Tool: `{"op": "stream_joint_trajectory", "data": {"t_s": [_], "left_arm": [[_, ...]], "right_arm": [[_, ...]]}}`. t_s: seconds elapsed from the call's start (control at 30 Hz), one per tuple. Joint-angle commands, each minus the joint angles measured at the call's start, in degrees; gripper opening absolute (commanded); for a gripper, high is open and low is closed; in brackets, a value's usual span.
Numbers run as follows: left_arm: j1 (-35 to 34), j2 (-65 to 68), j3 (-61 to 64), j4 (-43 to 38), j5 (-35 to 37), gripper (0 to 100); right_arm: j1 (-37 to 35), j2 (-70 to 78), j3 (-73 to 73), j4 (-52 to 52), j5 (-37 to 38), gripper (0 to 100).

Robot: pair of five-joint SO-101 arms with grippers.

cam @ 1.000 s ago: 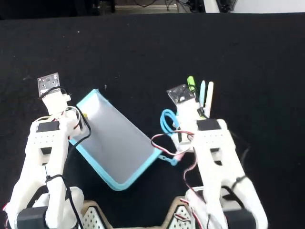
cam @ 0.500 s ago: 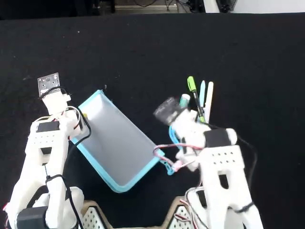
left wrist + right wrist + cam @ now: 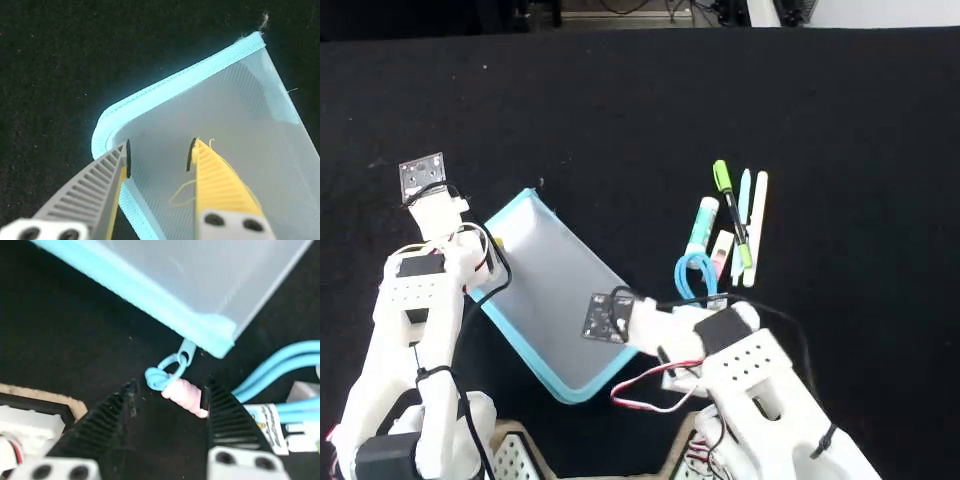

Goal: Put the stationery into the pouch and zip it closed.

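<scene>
One second on: right gripper (image 3: 169, 387) swung from loose pens (image 3: 744, 200) to translucent blue-trimmed pouch (image 3: 560, 290), fingers apart around pink zip toggle (image 3: 182, 394), nothing gripped (pens not in yet!); left gripper (image 3: 159, 156) seemingly half-open astride rim.

I see black table cloth (image 3: 570, 110), dark cables (image 3: 715, 10) behind its far edge, white surface (image 3: 880, 12) in one corner

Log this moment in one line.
left gripper open over pouch corner | right gripper open around zipper pull | stationery outside pouch

Robotics lab bench, black cloth-covered table (image 3: 570, 100), loose cables (image 3: 650, 8) along its far edge
</scene>
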Motion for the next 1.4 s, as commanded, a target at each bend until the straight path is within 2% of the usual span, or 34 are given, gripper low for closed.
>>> {"op": "stream_joint_trajectory", "data": {"t_s": [0.0,0.2,0.43,0.5,0.6,0.63,0.73,0.87,0.97,1.07,1.2,1.37], "left_arm": [[0.04,-0.62,-3.65,-0.18,0.26,21],[0.04,-0.62,-3.65,-0.18,0.26,21],[0.04,-0.62,-3.65,-0.18,0.26,21],[0.04,-0.62,-3.65,-0.18,0.26,21],[0.04,-0.62,-3.65,-0.18,0.26,21],[0.04,-0.62,-3.65,-0.18,0.26,21],[0.04,-0.62,-3.65,-0.18,0.26,21],[0.04,-0.62,-3.65,-0.18,0.26,21],[0.04,-0.62,-3.65,-0.18,0.26,21],[0.04,-0.62,-3.65,-0.18,0.26,21],[0.04,-0.53,-3.65,-0.18,0.26,21],[0.04,-0.44,-3.65,-0.18,0.26,21]], "right_arm": [[-0.53,-1.10,1.10,-3.08,-0.62,19.8],[0.35,-1.01,5.93,-9.41,-0.79,19.8],[8.53,-1.01,6.20,-13.98,-0.70,19.5],[8.53,-1.01,6.73,-13.98,-0.70,15.5],[8.70,-1.01,6.81,-14.42,-0.70,1.8],[8.79,-1.01,6.37,-14.33,-0.70,0.8],[9.85,-1.01,4.09,-13.89,-1.05,0.8],[14.68,-1.01,-0.57,-12.66,-6.42,1.1],[15.65,-1.01,-1.63,-10.20,-9.23,1.1],[15.21,-0.92,-0.31,-9.93,-12.13,2.9],[13.54,-0.92,1.54,-9.93,-14.15,13.2],[10.46,-0.92,2.07,-12.84,-15.47,13.2]]}}
